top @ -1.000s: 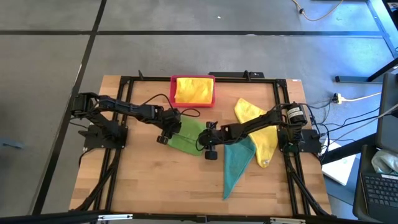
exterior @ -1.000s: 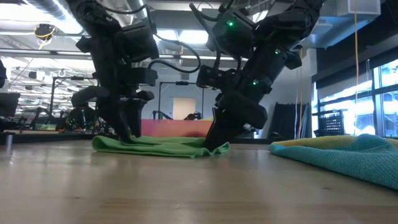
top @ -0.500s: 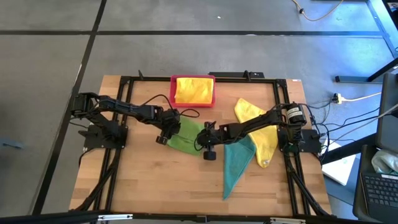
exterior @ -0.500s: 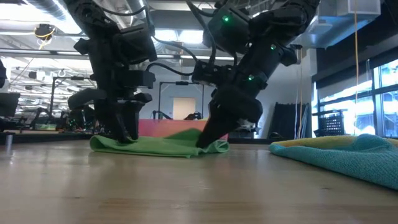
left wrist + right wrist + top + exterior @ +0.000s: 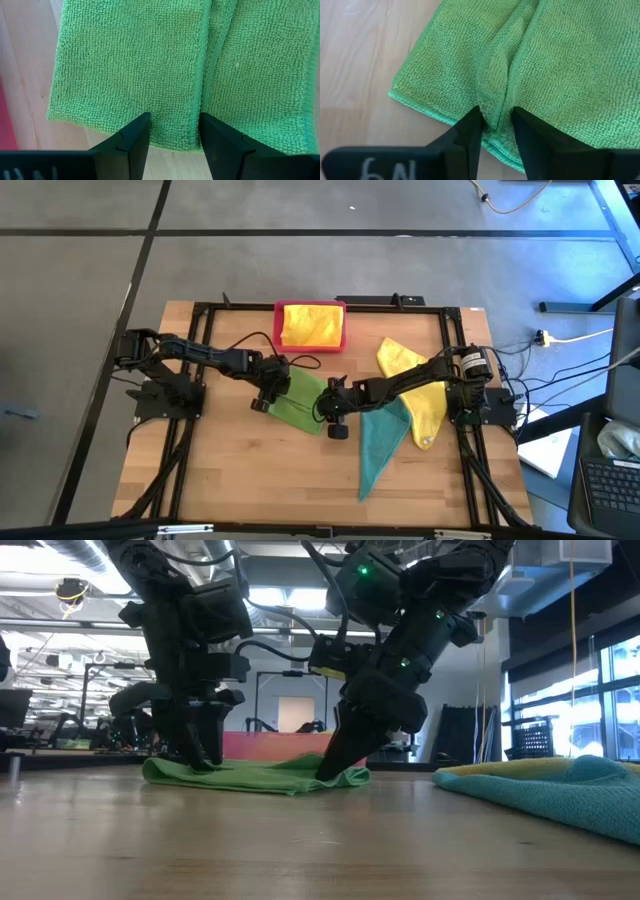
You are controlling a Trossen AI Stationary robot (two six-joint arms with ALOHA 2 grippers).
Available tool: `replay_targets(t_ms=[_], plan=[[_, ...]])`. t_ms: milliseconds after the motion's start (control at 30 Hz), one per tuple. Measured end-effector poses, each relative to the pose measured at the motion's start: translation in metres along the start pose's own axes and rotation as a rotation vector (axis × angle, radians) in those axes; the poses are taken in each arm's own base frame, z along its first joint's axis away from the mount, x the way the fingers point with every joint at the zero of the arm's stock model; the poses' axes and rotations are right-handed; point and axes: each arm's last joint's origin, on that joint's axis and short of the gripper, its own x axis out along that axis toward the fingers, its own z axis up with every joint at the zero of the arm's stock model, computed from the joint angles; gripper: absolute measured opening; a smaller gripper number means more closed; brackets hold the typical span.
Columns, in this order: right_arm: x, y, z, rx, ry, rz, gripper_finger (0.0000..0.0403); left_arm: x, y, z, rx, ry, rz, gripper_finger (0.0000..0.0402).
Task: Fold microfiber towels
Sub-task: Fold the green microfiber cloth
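Observation:
A bright green microfiber towel (image 5: pixel 302 400) lies folded at the table's middle, flat on the wood. My left gripper (image 5: pixel 271 393) stands open on its left end, fingers pointing steeply down (image 5: pixel 175 140). My right gripper (image 5: pixel 329 412) is at the towel's right end, part open around a raised ridge of cloth (image 5: pixel 496 131). A yellow towel (image 5: pixel 415 390) and a teal towel (image 5: pixel 380 445) lie spread at the right. Another yellow towel (image 5: pixel 311 323) lies in the pink tray (image 5: pixel 343 340) at the far edge. My left gripper rests its two spread fingertips (image 5: pixel 132 137) on the towel's top layer near its near-left edge (image 5: pixel 170 125), coming from above at a steep slant. The cloth between them lies flat on the table. My right gripper has its two part-open fingers on either side of a narrow upstanding ridge of the green towel (image 5: pixel 495 107), close to the towel's hemmed edge, slanting down from the table's right. The rest of the towel stays on the table.
The black frame rails (image 5: pixel 200 360) run along the table's sides beside each arm's base. Bare wood lies in front of the green towel toward the near edge (image 5: pixel 270 480). The teal towel (image 5: pixel 560 790) lies just right of my right gripper.
My right gripper has nudged a little toward my left gripper, and the green towel's right part has bunched up into a low hump while its left end stays pinned under my left gripper.

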Motion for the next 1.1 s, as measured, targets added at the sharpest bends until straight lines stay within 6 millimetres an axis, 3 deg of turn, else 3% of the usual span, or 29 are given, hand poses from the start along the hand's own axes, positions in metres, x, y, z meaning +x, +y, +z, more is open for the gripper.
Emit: replay_targets(t_ms=[500, 667, 933, 1100], plan=[[-0.002, 0.001, 0.002, 0.205, -0.005, 0.042, 0.0115, 0.000, 0.000, 0.000, 0.000, 0.000, 0.000, 0.0163], [-0.002, 0.001, 0.003, 0.212, -0.004, 0.046, 0.0115, 0.000, -0.001, 0.001, 0.021, -0.022, -0.044, 0.0163], [-0.008, 0.001, 0.025, 0.213, -0.073, 0.063, 0.0115, 0.002, 0.002, 0.000, 0.073, -0.030, -0.036, 0.0163], [-0.007, 0.001, 0.020, 0.201, -0.020, 0.053, 0.0115, 0.006, 0.003, 0.001, 0.068, -0.030, -0.036, 0.0163]])
